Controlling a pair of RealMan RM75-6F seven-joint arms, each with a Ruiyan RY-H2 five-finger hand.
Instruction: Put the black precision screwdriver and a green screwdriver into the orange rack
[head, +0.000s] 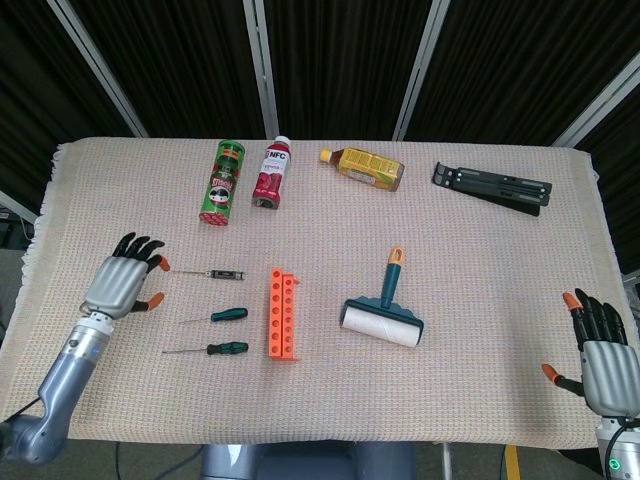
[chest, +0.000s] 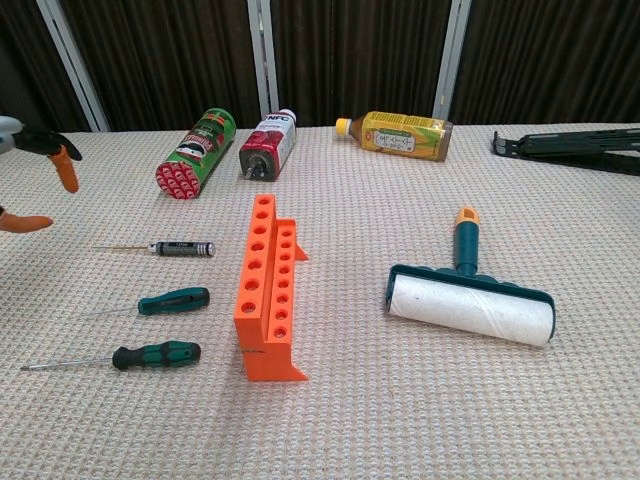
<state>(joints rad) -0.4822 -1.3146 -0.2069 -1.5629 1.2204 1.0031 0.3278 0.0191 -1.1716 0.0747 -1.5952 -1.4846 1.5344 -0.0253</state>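
The black precision screwdriver (head: 222, 273) (chest: 182, 248) lies flat, left of the orange rack (head: 282, 314) (chest: 266, 288). Two green-handled screwdrivers lie below it: a short one (head: 226, 314) (chest: 172, 299) and a longer one (head: 224, 348) (chest: 155, 354). My left hand (head: 125, 275) hovers open just left of the precision screwdriver's tip, fingers spread; only its orange fingertips (chest: 66, 172), a black finger and a bit of the grey hand show in the chest view. My right hand (head: 598, 345) stays open at the table's far right edge, empty.
A green chips can (head: 222, 180), a red bottle (head: 272, 172) and a yellow bottle (head: 365, 168) lie along the back. A black folding stand (head: 492, 187) sits back right. A lint roller (head: 384, 311) lies right of the rack.
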